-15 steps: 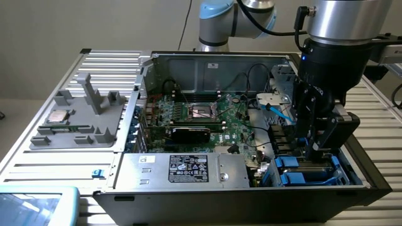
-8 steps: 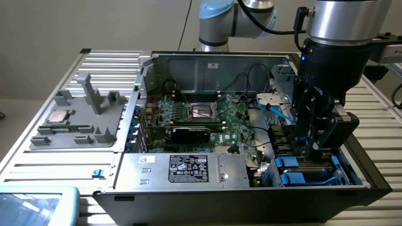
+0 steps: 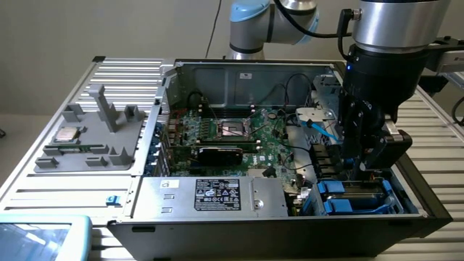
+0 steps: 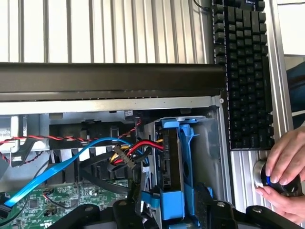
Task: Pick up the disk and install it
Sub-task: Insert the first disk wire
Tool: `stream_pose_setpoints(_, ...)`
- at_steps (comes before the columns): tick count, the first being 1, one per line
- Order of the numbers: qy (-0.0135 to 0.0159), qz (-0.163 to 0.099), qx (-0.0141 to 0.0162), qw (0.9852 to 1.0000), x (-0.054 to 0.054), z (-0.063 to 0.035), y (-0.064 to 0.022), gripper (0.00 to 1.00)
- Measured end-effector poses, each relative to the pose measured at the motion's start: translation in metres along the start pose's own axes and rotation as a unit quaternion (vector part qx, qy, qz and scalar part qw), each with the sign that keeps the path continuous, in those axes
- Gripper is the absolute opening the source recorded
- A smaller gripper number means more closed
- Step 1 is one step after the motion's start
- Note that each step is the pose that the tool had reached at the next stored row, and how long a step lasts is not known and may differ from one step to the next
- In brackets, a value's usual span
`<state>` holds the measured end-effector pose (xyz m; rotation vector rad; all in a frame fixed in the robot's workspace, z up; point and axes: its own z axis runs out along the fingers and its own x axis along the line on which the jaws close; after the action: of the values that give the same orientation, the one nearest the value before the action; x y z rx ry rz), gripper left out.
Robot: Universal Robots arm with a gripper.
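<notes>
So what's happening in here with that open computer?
A robot arm has its pincer down inside the drive bay of an open computer case, with the disk standing on edge in its blue rails between the fingers. Beside the case lies a keyboard, and a person's hand rests on a round knob.

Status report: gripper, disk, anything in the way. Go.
Gripper closed on the disk, edge-up over the drive bay. Red and black cables beside the disk. A hand on a knob by the keyboard.
</notes>
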<state>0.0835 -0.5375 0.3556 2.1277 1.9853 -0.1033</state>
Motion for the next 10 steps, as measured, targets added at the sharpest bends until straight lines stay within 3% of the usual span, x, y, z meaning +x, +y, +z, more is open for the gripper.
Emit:
stream_pose_setpoints(1,0.0027,0.001,-0.0019,1.0,0.0,-0.0001,-0.0003,0.5)
stream_pose_setpoints(2,0.0069,0.002,-0.0048,1.0,-0.0001,-0.0003,-0.0007,0.5)
stream_pose_setpoints(3,0.0116,0.003,-0.0081,0.9999,-0.0001,-0.0003,-0.0011,0.43)
stream_pose_setpoints(5,0.0184,0.005,-0.0143,0.9997,-0.0002,-0.0004,-0.0026,0.43)
stream_pose_setpoints(7,0.0207,0.006,-0.0175,0.9996,-0.0003,-0.0003,-0.0041,0.43)
stream_pose_setpoints(10,0.0216,0.007,-0.0196,0.9996,-0.0006,-0.001,-0.0068,0.43)
